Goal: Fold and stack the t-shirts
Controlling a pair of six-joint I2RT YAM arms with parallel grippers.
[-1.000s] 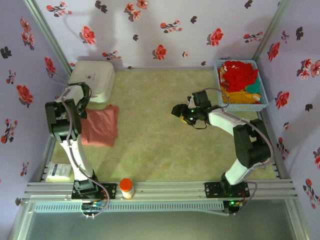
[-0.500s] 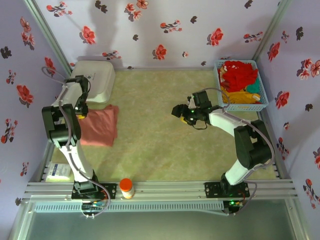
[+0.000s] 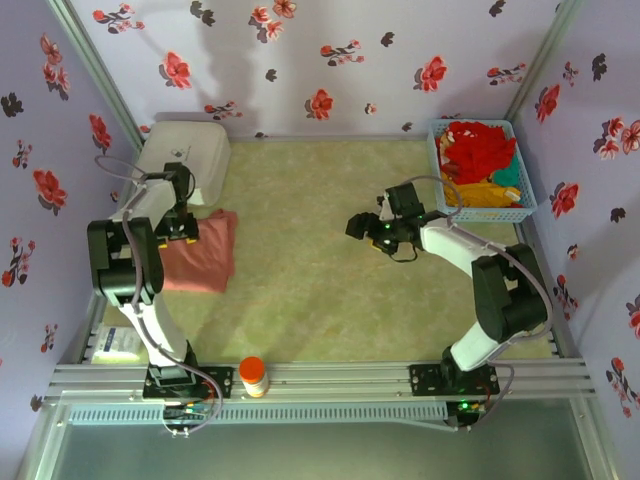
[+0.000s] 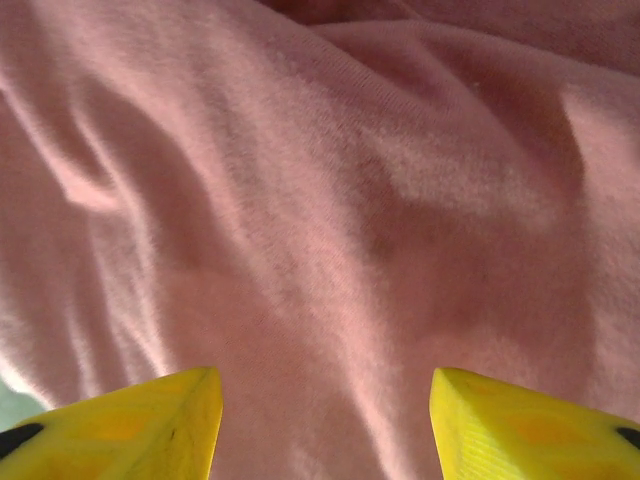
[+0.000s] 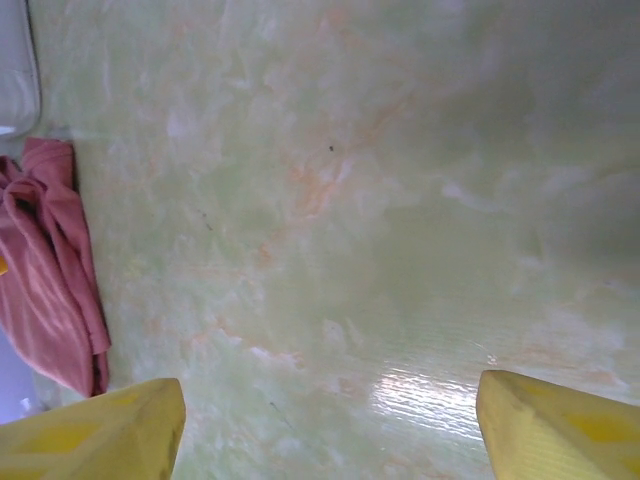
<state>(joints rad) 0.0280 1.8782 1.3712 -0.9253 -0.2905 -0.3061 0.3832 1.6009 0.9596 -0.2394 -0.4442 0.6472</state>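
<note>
Top external view: a pale green marbled table [image 3: 320,300] enclosed by floral-print walls [image 3: 300,60], with both arms mounted at its near edge.
Salmon-pink t-shirt [image 3: 208,258]: lies rumpled and roughly folded at the left side of the table, just near of the white rounded box [image 3: 190,155] in the far-left corner.
Left gripper [image 3: 183,230]: sits above the far edge of the salmon-pink t-shirt, close to the box.
Left wrist view: the two yellow fingertips [image 4: 140,425] stand apart with nothing between them. Creased pink cloth [image 4: 330,200] lies right below; I cannot tell whether they touch it.
Right gripper [image 3: 358,225]: hangs over bare table right of centre, pointing left, well apart from the pink shirt.
Right wrist view: its yellow fingers [image 5: 100,430] are spread wide over bare tabletop, clamped on nothing. The pink shirt [image 5: 50,290] shows at the left edge.
Light-blue lattice basket [image 3: 490,214]: stands in the far-right corner.
Basket contents: a red t-shirt [image 3: 478,145] is heaped on top, an orange-yellow t-shirt [image 3: 480,192] lies at the near side, and a teal t-shirt [image 3: 508,175] sits at the right. All are unfolded.
Orange-capped bottle [image 3: 253,375]: stands upright on the near rail between the arm bases, closer to the left one.
</note>
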